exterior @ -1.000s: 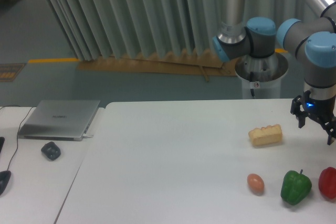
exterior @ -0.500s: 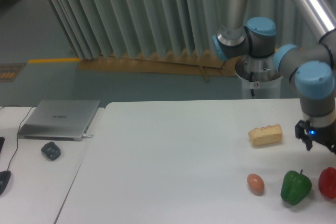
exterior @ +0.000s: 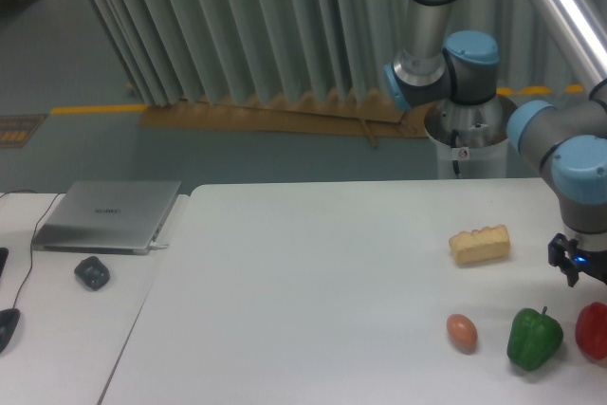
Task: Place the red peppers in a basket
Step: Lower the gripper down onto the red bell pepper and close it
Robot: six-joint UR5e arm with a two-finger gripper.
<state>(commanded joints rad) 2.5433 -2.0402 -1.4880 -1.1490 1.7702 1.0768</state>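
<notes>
Glossy red pepper (exterior: 594, 330), smooth matt white table (exterior: 313, 282), brushed-metal laptop (exterior: 109, 215)

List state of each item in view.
Red pepper: on table, right edge, ungrasped, partly out of frame.
Green pepper: upright on table.
Egg: on table.
Bread: on table.
Laptop: closed.
Gripper: above red pepper, fingers cut off.

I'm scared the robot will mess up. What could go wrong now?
1. The red pepper lies at the picture's right edge, right beside the green pepper; the tool coming down could bump the green one instead.
2. The tool is partly cut off, so its aim is hard to judge.
3. No basket is in view, so the carry may be long.
</notes>
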